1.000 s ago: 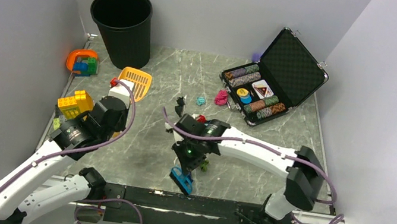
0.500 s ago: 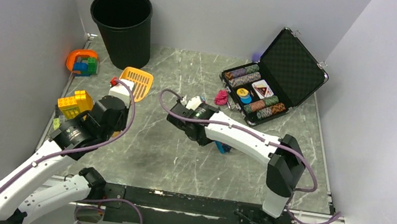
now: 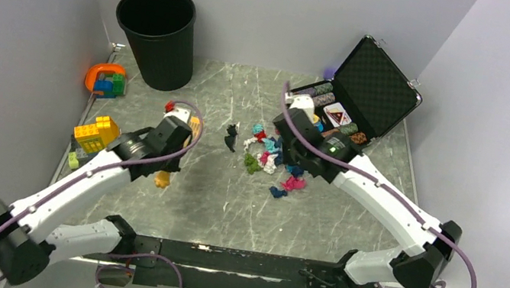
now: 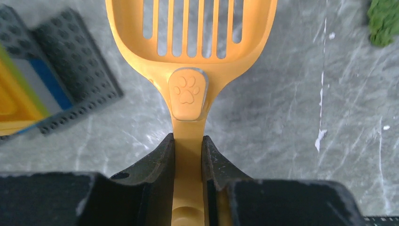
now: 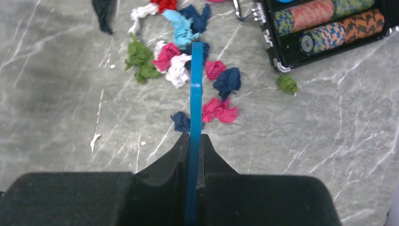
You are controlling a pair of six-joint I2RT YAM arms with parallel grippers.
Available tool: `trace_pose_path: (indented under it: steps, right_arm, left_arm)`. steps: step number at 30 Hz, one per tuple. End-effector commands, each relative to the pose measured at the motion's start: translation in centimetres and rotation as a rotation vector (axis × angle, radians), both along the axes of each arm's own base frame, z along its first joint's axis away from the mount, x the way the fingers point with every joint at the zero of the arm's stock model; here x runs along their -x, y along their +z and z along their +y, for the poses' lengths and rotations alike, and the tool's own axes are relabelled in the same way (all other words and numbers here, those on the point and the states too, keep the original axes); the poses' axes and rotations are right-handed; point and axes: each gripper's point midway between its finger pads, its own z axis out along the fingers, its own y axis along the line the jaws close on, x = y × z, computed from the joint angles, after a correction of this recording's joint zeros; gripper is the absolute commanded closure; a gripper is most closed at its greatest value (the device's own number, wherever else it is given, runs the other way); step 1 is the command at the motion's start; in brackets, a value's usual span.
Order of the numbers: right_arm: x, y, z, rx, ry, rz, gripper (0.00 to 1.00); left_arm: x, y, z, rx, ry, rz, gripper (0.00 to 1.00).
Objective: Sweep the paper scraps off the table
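The paper scraps (image 3: 269, 158) lie in a loose heap on the table (image 3: 211, 207), left of the chip case; pink, red, blue, teal, green and white wads (image 5: 179, 70) show in the right wrist view. My right gripper (image 5: 194, 134) is shut on a blue brush (image 5: 195, 80), whose bristles are held above the heap. Seen from above, the right gripper (image 3: 284, 142) hangs at the heap's far right side. A single green scrap (image 5: 287, 84) lies by the case. My left gripper (image 4: 188, 136) is shut on the handle of an orange slotted scoop (image 4: 190, 28), left of the heap (image 3: 178, 149).
A black bin (image 3: 156, 32) stands at the back left. An open case of poker chips (image 3: 352, 97) sits at the back right. Toy bricks (image 3: 95, 134) and an orange toy (image 3: 106, 79) line the left edge. A dark scrap (image 3: 230, 137) lies apart from the heap.
The right arm rose and swung from the table's front middle back toward the case, uncovering the gathered scraps. The left arm lowered the scoop.
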Motion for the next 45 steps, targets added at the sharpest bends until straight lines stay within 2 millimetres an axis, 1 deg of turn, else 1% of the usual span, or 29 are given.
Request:
trace_pose_path:
  steps: [1,4,7,8,11,14,16,20,21,23,26,28,29,31,33,34,35,36,37,39,40,42,45]
  right_arm:
    - [-1.3,-0.6,-0.3,-0.145,-0.050,0.008,1.00]
    - [-1.4,-1.4,0.0,-0.204,-0.041,0.016,1.00]
    - [-1.3,-2.3,0.8,-0.245,-0.030,0.042,1.00]
    - [-1.3,-2.5,1.3,-0.262,-0.019,0.053,1.00]
    - [-1.0,-2.8,3.5,-0.352,0.053,0.079,1.00]
    - [-1.2,-2.0,5.8,-0.462,0.117,0.059,1.00]
    - [-1.7,-1.3,6.9,-0.521,0.134,0.033,1.00]
    - [-3.0,-0.5,9.3,-0.616,0.160,-0.001,1.00]
    - [-3.5,-0.2,10.2,-0.641,0.176,-0.020,1.00]
    - [-3.7,-0.4,11.9,-0.687,0.225,-0.004,1.00]
    - [-4.6,-1.8,13.4,-0.695,0.221,0.034,1.00]
    - [-5.3,-3.3,13.3,-0.657,0.170,0.065,1.00]
    - [-5.6,-3.7,12.9,-0.633,0.139,0.068,1.00]
    - [-6.3,-3.9,11.1,-0.561,0.058,0.043,1.00]
    - [-6.8,-3.4,8.5,-0.479,-0.029,0.004,1.00]
    - [-7.0,-3.0,6.9,-0.430,-0.076,-0.015,1.00]
    - [-7.1,-2.6,5.2,-0.382,-0.126,-0.039,1.00]
    - [-7.3,-2.4,2.6,-0.307,-0.213,-0.070,1.00]
    - [-6.8,-2.5,-0.3,-0.212,-0.302,-0.076,1.00]
    - [-6.1,-2.0,-5.1,-0.086,-0.441,-0.114,1.00]
    - [-5.7,-1.9,-7.1,-0.029,-0.492,-0.122,1.00]
    - [-4.8,-2.1,-10.8,0.050,-0.588,-0.113,1.00]
    - [-3.9,-2.6,-14.9,0.133,-0.711,-0.121,1.00]
  left_arm:
    - [0.8,-1.8,-3.0,0.128,0.036,0.163,1.00]
    - [0.8,-3.6,-5.3,0.187,-0.022,0.228,1.00]
    - [0.1,-5.0,-6.6,0.211,-0.049,0.243,1.00]
    - [0.0,-5.5,-6.9,0.212,-0.056,0.248,1.00]
    - [-0.6,-7.1,-7.7,0.218,-0.072,0.264,1.00]
    - [-0.7,-8.7,-8.3,0.213,-0.067,0.278,1.00]
    - [-0.6,-9.5,-8.4,0.188,-0.060,0.272,1.00]
    - [-0.2,-9.9,-8.6,0.105,-0.053,0.254,1.00]
    - [-0.2,-9.9,-8.6,0.080,-0.049,0.248,1.00]
    - [0.1,-9.9,-8.7,0.041,-0.054,0.243,1.00]
    - [0.4,-9.9,-8.8,0.001,-0.053,0.236,1.00]
    - [0.7,-10.1,-8.9,-0.001,-0.061,0.241,1.00]
    - [0.9,-10.2,-9.0,0.005,-0.066,0.245,1.00]
    - [1.0,-10.4,-9.3,0.017,-0.084,0.250,1.00]
    - [1.1,-10.4,-9.7,0.031,-0.111,0.259,1.00]
    - [1.3,-10.4,-9.9,0.033,-0.126,0.267,1.00]
    - [1.5,-10.2,-10.1,0.030,-0.147,0.277,1.00]
    - [1.9,-10.1,-10.2,0.026,-0.164,0.288,1.00]
    - [2.3,-9.8,-10.3,0.020,-0.177,0.298,1.00]
    - [3.4,-9.4,-10.2,0.000,-0.207,0.325,1.00]
    - [4.1,-9.3,-10.2,-0.007,-0.228,0.341,1.00]
    - [5.5,-8.9,-10.5,-0.007,-0.276,0.367,1.00]
    - [7.7,-8.2,-11.4,0.004,-0.360,0.403,1.00]
